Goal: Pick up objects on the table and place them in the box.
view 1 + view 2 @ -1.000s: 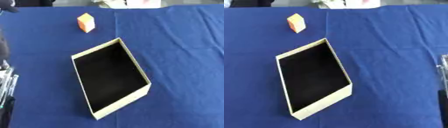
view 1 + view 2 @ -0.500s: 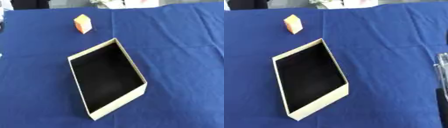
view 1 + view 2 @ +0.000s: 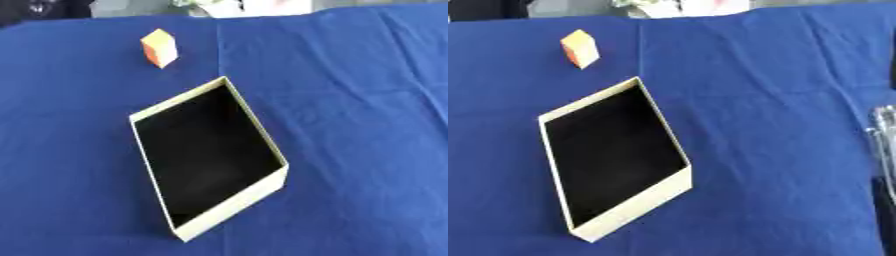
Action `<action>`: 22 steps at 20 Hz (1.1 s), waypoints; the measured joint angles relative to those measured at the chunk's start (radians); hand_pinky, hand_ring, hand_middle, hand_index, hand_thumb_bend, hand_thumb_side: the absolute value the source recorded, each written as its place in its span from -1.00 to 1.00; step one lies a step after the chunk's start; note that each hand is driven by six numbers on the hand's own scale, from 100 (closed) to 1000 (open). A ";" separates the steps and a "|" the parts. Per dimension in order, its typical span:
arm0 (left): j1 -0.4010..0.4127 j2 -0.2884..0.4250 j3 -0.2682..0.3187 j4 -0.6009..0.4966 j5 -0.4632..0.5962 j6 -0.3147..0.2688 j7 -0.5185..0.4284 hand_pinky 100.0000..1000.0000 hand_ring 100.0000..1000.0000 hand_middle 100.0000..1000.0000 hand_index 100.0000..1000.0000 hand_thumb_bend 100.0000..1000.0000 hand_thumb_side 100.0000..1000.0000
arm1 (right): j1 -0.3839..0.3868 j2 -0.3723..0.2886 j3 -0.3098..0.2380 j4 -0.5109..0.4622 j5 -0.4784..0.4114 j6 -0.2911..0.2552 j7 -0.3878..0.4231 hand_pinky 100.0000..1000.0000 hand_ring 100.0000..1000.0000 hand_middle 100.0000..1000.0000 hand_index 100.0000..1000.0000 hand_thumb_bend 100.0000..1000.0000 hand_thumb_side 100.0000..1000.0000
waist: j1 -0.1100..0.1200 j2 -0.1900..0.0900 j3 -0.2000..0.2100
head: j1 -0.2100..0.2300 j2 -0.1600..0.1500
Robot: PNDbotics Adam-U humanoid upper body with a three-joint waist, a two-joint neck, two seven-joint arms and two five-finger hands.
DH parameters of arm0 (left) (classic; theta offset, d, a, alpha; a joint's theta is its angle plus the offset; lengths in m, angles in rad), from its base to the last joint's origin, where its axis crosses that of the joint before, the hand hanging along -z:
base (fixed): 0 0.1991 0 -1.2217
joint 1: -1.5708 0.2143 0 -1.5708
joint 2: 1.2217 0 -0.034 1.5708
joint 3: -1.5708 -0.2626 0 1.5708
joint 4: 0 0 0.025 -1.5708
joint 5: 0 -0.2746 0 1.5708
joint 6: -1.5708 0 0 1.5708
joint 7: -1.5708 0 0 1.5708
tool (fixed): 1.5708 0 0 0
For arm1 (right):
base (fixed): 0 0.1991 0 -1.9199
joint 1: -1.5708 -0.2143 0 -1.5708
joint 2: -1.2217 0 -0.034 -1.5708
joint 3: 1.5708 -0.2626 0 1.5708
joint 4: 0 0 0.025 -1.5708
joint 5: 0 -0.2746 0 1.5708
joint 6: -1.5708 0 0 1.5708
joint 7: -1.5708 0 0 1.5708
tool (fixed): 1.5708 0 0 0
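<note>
So far nothing appears to have gone into the box (image 3: 210,160): its dark inside looks bare in both eye views, with only the pale cream walls framing a black floor. It sits open-topped and skewed on the blue cloth of the tabletop (image 3: 350,100), one corner pointing toward the far side. The one loose thing I can see is a small orange block (image 3: 158,47), standing on the cloth beyond the box's far corner and to its left, near it but clearly apart from it. That block is, by my reading, the whole of the remaining work: it has to be reached, lifted and set down inside the walls. No hand is near it. The robot's right hand (image 3: 883,145) shows only as a sliver of silver and black at the right edge of the right eye view, well apart from both block and box; too little of it is visible to tell whether its fingers are spread or curled. The left hand is in neither view. At the far edge some pale clutter lies past the cloth, too blurred to name.
</note>
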 measured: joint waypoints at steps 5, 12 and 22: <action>-0.112 0.024 -0.082 0.088 -0.033 0.080 -0.080 -0.02 0.16 0.28 0.56 -0.81 0.40 | -0.007 0.002 0.010 0.000 -0.010 0.003 0.013 0.49 0.48 0.01 0.40 -1.00 0.49 | -0.002 0.000 -0.012 | 0.009 -0.001; -0.286 -0.070 -0.142 0.269 -0.141 0.194 -0.194 -0.02 0.17 0.28 0.58 -0.77 0.44 | -0.007 0.003 0.016 0.000 -0.016 0.007 0.021 0.49 0.48 0.00 0.40 -1.00 0.49 | -0.009 -0.006 0.003 | 0.000 -0.001; -0.415 -0.241 -0.136 0.528 -0.299 0.261 -0.337 0.32 0.53 0.54 0.80 0.25 0.25 | -0.006 0.004 0.017 0.000 -0.020 0.010 0.026 0.48 0.48 0.00 0.39 -1.00 0.50 | -0.012 -0.007 0.008 | -0.009 -0.001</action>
